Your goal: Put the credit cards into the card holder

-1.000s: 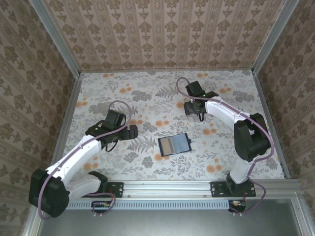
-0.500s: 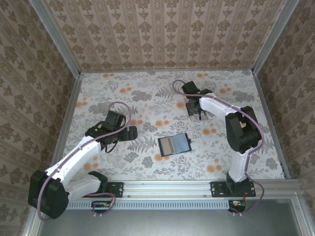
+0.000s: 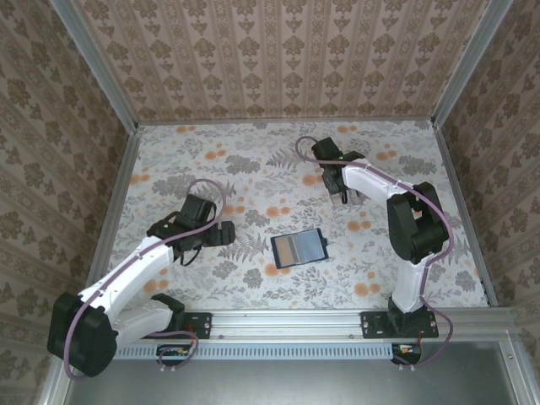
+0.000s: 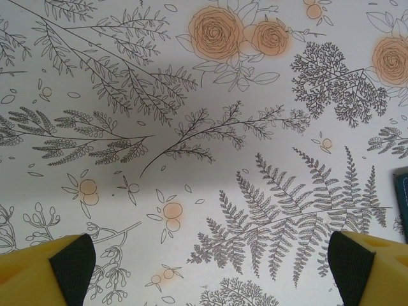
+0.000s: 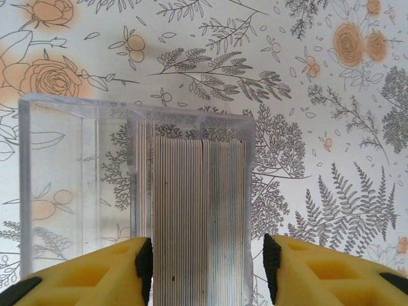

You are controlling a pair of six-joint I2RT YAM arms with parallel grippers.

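Navy-blue outside and orange-tan inside, one card holder lies opened flat on the floral table sheet. It sits toward the near edge, between the two arms, and neither arm touches it.

Count: one holder, one clear plastic box, and one packed stack of credit cards. The cards stand on edge in the right-hand part of the box as the right wrist view frames it. Their edges are too fine for us to count. There are two grippers.

The left gripper is released, with its jaws spread wide above the sheet to the left of the holder. Its wrist view puts the fingertips at the two lower corners with patterned sheet between them, and catches a dark sliver of the holder at the right edge.

For the right gripper, the wrist view resolves yellow fingers straddling the card stack, pads close on either side. They do not yet press on it. The top view supplies its place, far right of centre and well apart from the holder.
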